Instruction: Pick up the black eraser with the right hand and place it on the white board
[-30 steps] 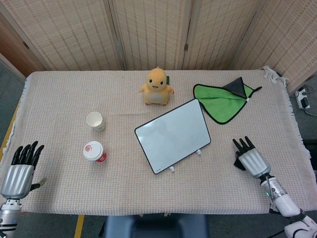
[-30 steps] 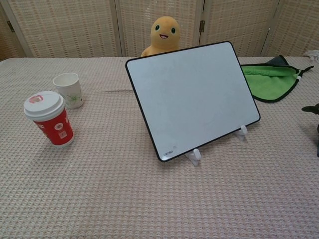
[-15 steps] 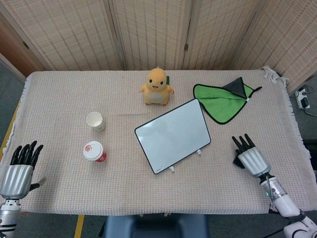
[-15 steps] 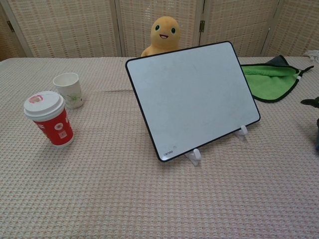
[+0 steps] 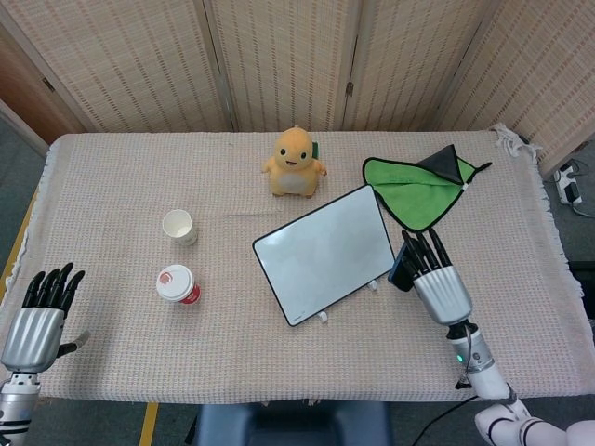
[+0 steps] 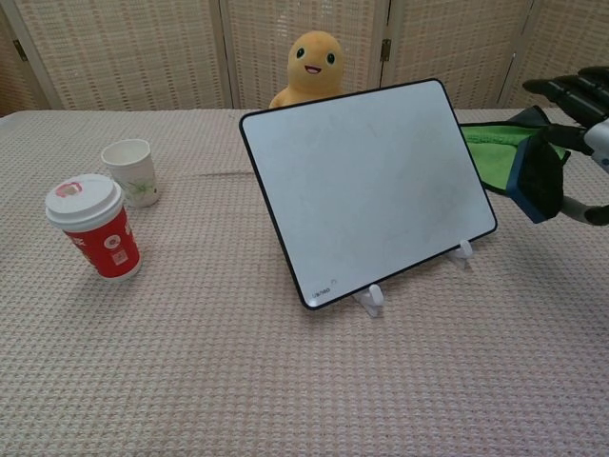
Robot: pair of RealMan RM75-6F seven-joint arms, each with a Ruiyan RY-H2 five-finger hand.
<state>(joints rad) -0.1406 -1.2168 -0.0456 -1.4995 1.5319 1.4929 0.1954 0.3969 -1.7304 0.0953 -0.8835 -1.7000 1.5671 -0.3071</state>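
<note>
The black eraser [image 5: 400, 268] [image 6: 535, 181] is off the table, held in my right hand [image 5: 435, 279] [image 6: 582, 114] between the fingers above and the thumb below. It hangs just beside the right edge of the white board [image 5: 323, 253] [image 6: 366, 186], close to it but apart. The board leans back on small white feet in the middle of the table. My left hand [image 5: 42, 311] rests at the table's front left corner with its fingers spread and nothing in it.
A yellow plush toy [image 5: 295, 163] stands behind the board. A green cloth [image 5: 423, 190] lies at the back right, just beyond my right hand. A white paper cup [image 5: 179, 227] and a red lidded cup [image 5: 177, 284] stand to the left.
My right hand has risen from the table near the right edge and moved left toward the board, and the eraser now shows in its grip. The left hand has stayed put.
</note>
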